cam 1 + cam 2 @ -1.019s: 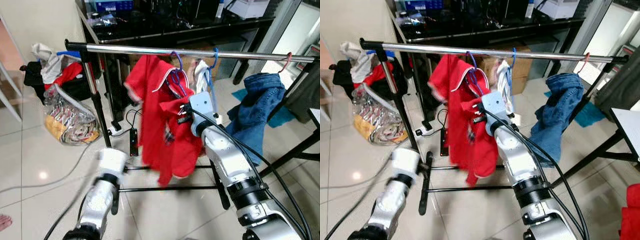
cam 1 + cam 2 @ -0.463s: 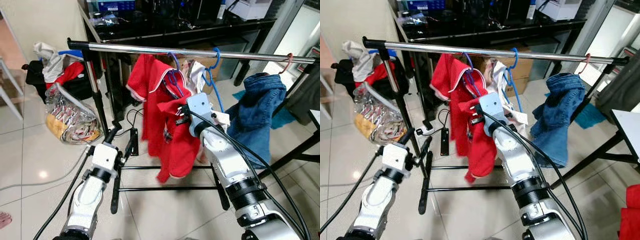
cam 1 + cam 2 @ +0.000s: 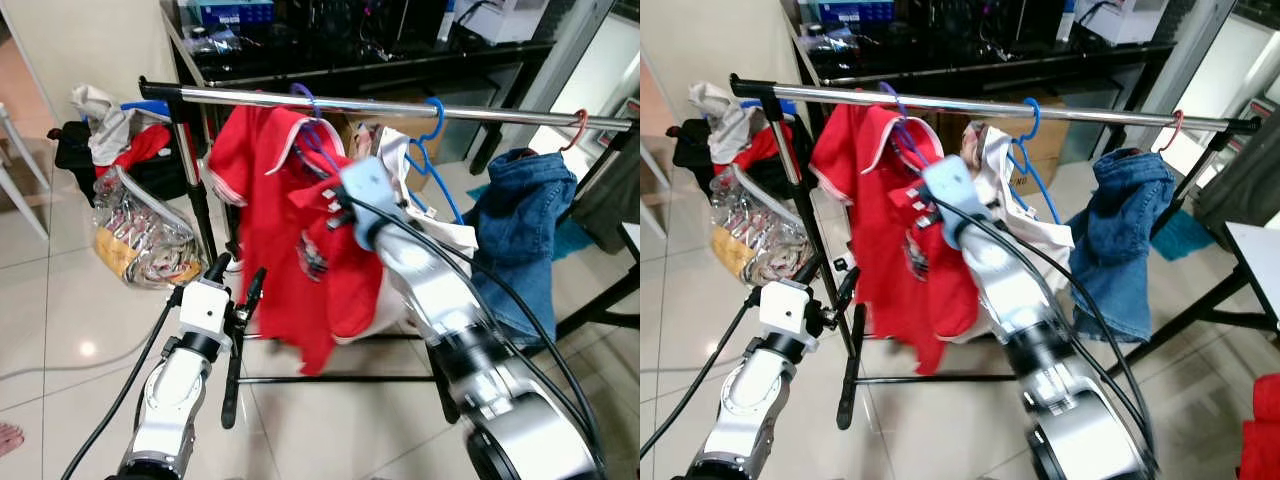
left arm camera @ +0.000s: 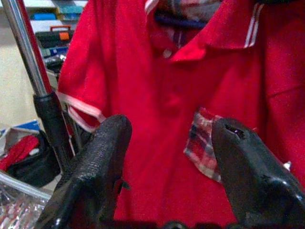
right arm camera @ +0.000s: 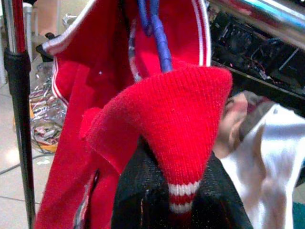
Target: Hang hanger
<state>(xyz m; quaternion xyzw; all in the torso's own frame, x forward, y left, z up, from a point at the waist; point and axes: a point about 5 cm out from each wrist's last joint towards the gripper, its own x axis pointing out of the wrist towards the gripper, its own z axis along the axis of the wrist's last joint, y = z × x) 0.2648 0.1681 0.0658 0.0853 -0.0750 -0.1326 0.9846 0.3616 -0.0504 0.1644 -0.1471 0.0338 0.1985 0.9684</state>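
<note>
1. Nearest the camera: left gripper [image 3: 236,283], low before the rack, black fingers [image 4: 102,157] spread apart and holding nothing, aimed at the front of the red polo shirt [image 3: 290,230].
2. Just beyond: right gripper [image 5: 178,191], raised to the shirt's neckline, fingers pinched closed on the red ribbed collar, cloth folded over them in the right wrist view.
3. Above the collar: purple hanger [image 3: 312,125], carrying the shirt, hook already over the steel rail [image 3: 400,105] towards its left end, beside the rack's upright post [image 3: 195,205].
4. Handling, as a judgement: hanger light, stiff and thin, likely to swing or slide on smooth metal; shirt soft and limp, apt to drag off the shoulders. Best hold probably the hanger's neck under the hook, not the fabric.
5. Further along the rail: blue hanger [image 3: 432,160] with a white garment [image 3: 440,235], then a denim garment [image 3: 520,220] on a red hook.
6. Underfoot: glossy pale floor tiles [image 3: 60,310], a power strip and cables near the rack's foot.
7. Farthest: clear bag of hangers [image 3: 140,235], heaped clothes, cream wall, dark cluttered desk [image 3: 350,50].
</note>
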